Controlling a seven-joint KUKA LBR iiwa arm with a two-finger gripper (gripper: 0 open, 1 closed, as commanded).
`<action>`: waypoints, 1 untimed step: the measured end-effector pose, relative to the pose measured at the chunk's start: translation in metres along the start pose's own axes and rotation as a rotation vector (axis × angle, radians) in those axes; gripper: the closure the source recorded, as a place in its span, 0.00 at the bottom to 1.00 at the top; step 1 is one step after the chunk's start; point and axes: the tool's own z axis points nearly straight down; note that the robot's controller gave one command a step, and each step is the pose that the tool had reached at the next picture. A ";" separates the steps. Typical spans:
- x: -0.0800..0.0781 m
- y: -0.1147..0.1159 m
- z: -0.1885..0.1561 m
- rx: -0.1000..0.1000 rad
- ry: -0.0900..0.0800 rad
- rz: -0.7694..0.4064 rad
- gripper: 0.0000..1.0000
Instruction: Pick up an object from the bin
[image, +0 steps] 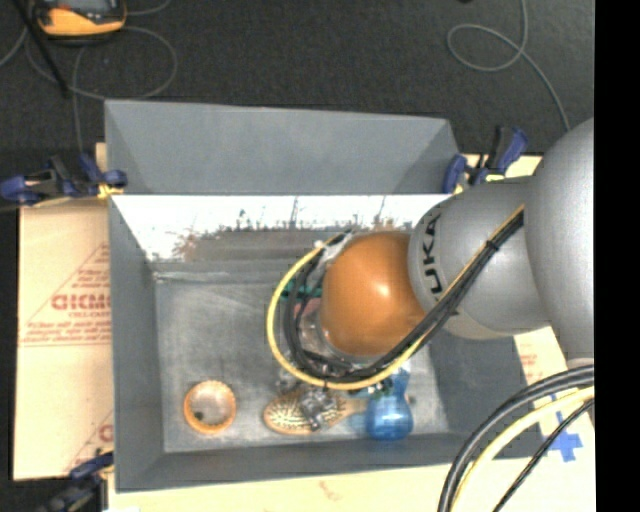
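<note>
Camera view: the hand (320, 402) hangs low over a tan patterned oval thing (286, 418) directly beneath it; apart or together, I cannot tell. A blue plastic object (388, 417) close beside the hand could get snagged instead.

leftovers in and around the bin (135, 330)
an orange ring-shaped cup (210, 407) sits on the bin's floor toward the view's lower left corner, open side up. a rounded blue thing (388, 420) lies toward the lower right corner, well apart from the cup. beyond the far wall, an orange and black device (80, 15) and thin looping cables (490, 40) lie on the dark floor (300, 50).
</note>
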 end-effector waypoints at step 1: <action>-0.001 0.005 -0.137 -0.002 0.005 -0.048 1.00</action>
